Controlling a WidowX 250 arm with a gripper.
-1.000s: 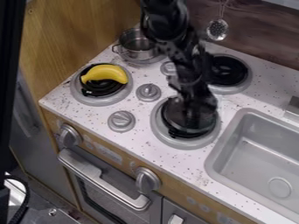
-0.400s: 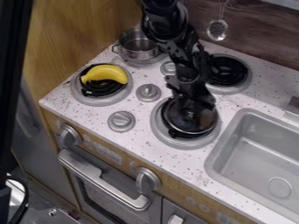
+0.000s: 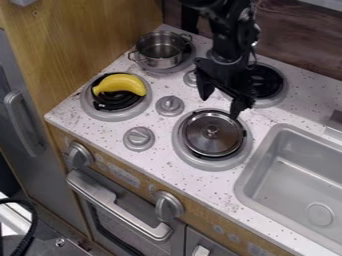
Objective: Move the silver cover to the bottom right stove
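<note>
My gripper (image 3: 220,106) hangs over the counter just above and behind the bottom right burner, its two fingers spread wide with nothing between them. The silver cover (image 3: 213,134) lies flat on the bottom right stove burner (image 3: 192,159), its small knob facing up. Part of the burner's grey ring shows all around the cover. No contact is visible between the gripper and the cover's knob.
A yellow banana (image 3: 119,84) rests on the front left burner. On the back left burner stands a silver pot (image 3: 159,56). The back right burner (image 3: 272,98) is partly behind the arm, and a grey sink (image 3: 294,175) lies at the right.
The gripper has risen up and back from the cover and opened, letting it go. The cover now lies uncovered on the burner, where the gripper had been over it.
</note>
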